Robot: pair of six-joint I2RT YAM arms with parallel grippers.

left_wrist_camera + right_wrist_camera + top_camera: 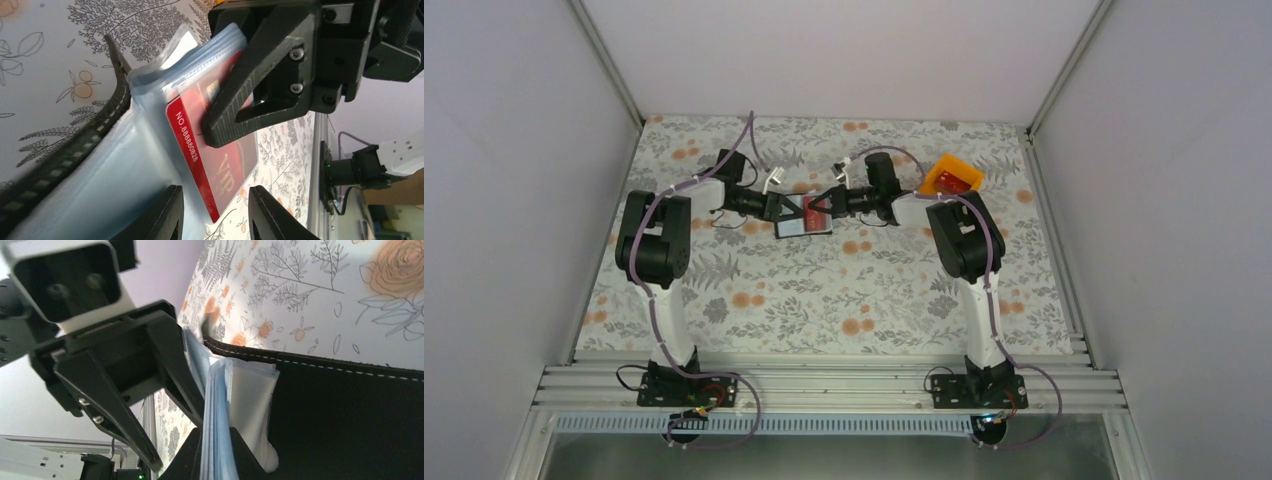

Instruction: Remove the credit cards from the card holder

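Note:
The black card holder is held open above the table, its stitched black cover and grey-blue inner pockets filling the left wrist view. A red credit card with light lettering sits in a clear pocket. My right gripper is shut on the stack of pockets, and one of its fingers presses over the card. My left gripper faces it with its jaws apart. The card's lower corner lies between them, touching neither finger. From above, both grippers meet over the holder.
An orange bin stands at the back right beside the right arm, with a red card in it. The floral cloth covers the table. Grey walls close in on both sides.

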